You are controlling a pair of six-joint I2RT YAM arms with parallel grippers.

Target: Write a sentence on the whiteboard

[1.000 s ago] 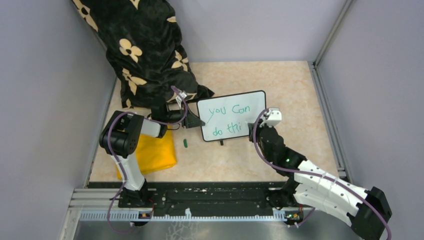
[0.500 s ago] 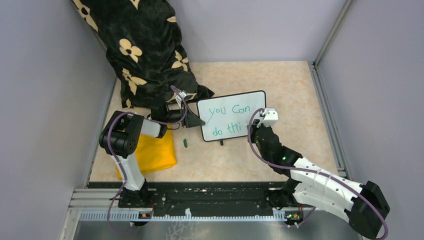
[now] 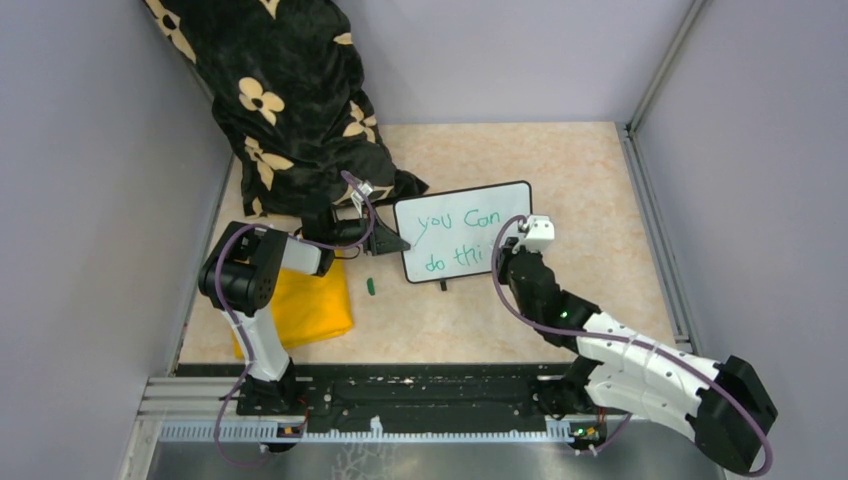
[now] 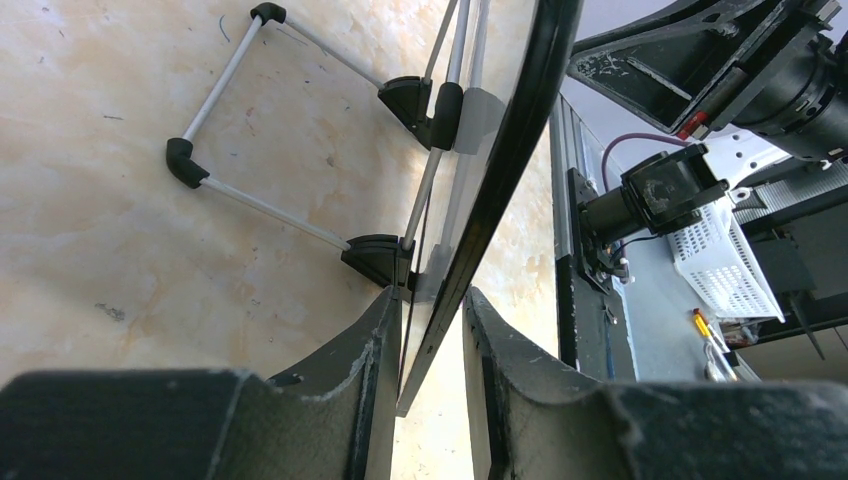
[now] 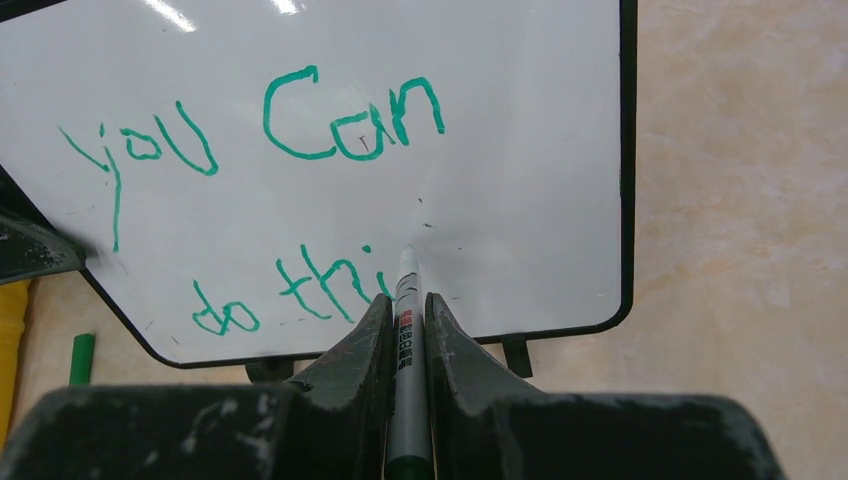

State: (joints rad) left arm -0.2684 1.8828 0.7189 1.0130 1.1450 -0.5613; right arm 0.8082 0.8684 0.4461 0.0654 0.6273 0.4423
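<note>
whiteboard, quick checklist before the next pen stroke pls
1. Left hand clamped on the edge of the small black-framed whiteboard: ok.
2. Right hand shut on the slim grey marker: ok.
3. Marker tip placed just right of "thi", where the next letter belongs: ok.
4. Tip touching the board surface: cannot tell.
5. Green handwritten sentence complete: not ok, it reads "you Can do thi".
6. Whiteboard's wire stand resting on the beige table: ok.
</note>
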